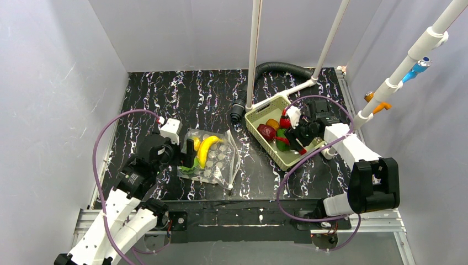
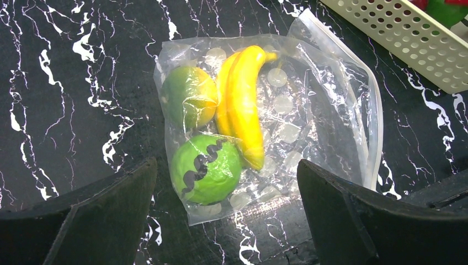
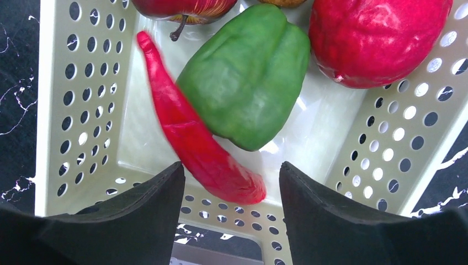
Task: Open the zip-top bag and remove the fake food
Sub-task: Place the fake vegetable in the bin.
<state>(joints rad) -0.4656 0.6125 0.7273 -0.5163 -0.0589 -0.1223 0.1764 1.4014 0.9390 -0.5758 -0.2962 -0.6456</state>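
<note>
**Beneath my two grippers: bag on the left, basket on the right**

Beneath my left gripper (image 2: 225,171), whose jaws stand wide apart and hold nothing, the zip-top bag (image 2: 325,110) lies flat on the black marbled table (image 2: 66,83). Its film covers a yellow banana (image 2: 243,105), a pale green ball (image 2: 190,96) and a green ball with a black squiggle (image 2: 205,168).

My right gripper (image 3: 232,171) hangs over the pale green basket (image 3: 83,110), jaws parted. A red chili (image 3: 193,138) lies loose and blurred between them. Just beyond it rest a green pepper (image 3: 248,77), a dark red round fruit (image 3: 381,38) and an apple (image 3: 185,6). Basket walls flank my right fingers, and a black hose (image 1: 276,69) curves behind.
</note>
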